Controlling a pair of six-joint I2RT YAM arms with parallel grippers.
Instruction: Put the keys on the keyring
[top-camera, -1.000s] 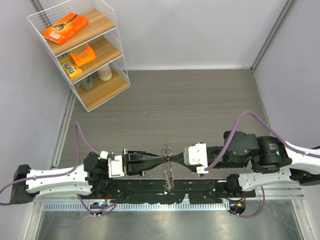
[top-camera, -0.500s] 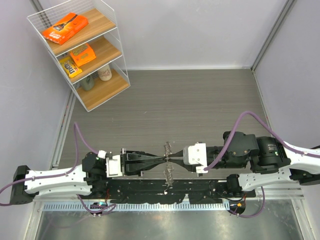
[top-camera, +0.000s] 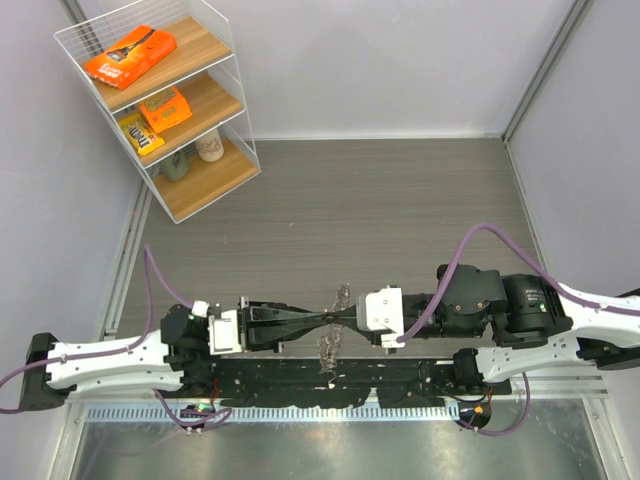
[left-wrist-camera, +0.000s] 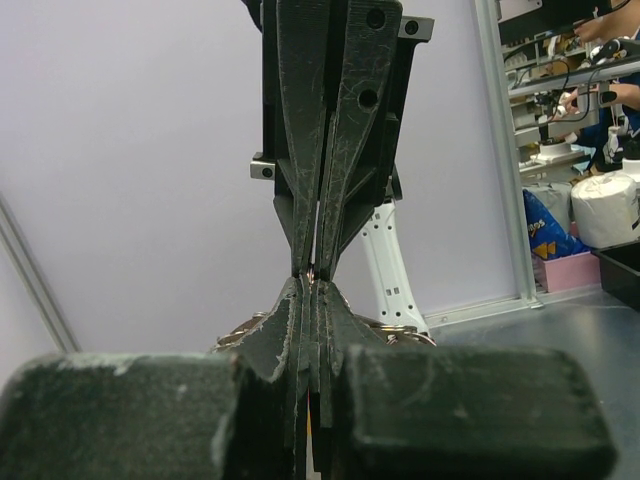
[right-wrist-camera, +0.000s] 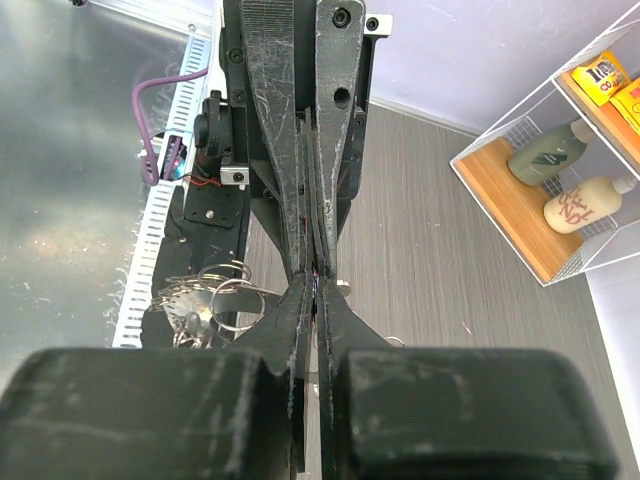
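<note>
Shifted since a second ago: right gripper (top-camera: 340, 318) and its white wrist block sit further left, and the left gripper (top-camera: 322, 321) has backed off the same way. The point where they meet has moved slightly left.

Top view:
- Both arms lie level along the near edge of the table (top-camera: 400, 200), fingers pointing at each other.
- Both claws are clenched, with no gap showing, and the tips touch end to end.
- Keyring (top-camera: 327, 349): a silvery tangle crosses that meeting point. One part shows just beyond the tips and a larger bunch hangs on the near side over the black rail (top-camera: 300, 378).
- Single keys cannot be told apart from the other metal.
- Wire shelf (top-camera: 165, 100) stands at the far left corner, with an orange snack pack (top-camera: 130, 55) on its top board.

Left wrist view:
- Left gripper (left-wrist-camera: 312, 295) comes up from the bottom and the right gripper (left-wrist-camera: 318, 262) comes down from the top. Both are pressed shut, tip against tip.
- Loops of the keyring (left-wrist-camera: 243, 336) show on both sides just behind the lower fingers, clear of the table.
- Which claw pinches it cannot be told.

Right wrist view:
- Right gripper (right-wrist-camera: 312, 285) is clamped tight, meeting the left gripper (right-wrist-camera: 318, 262).
- Keyring (right-wrist-camera: 205, 300) fans out just left of the tips.
- Shelf (right-wrist-camera: 540, 190) holds two bottles (right-wrist-camera: 560, 185).
</note>
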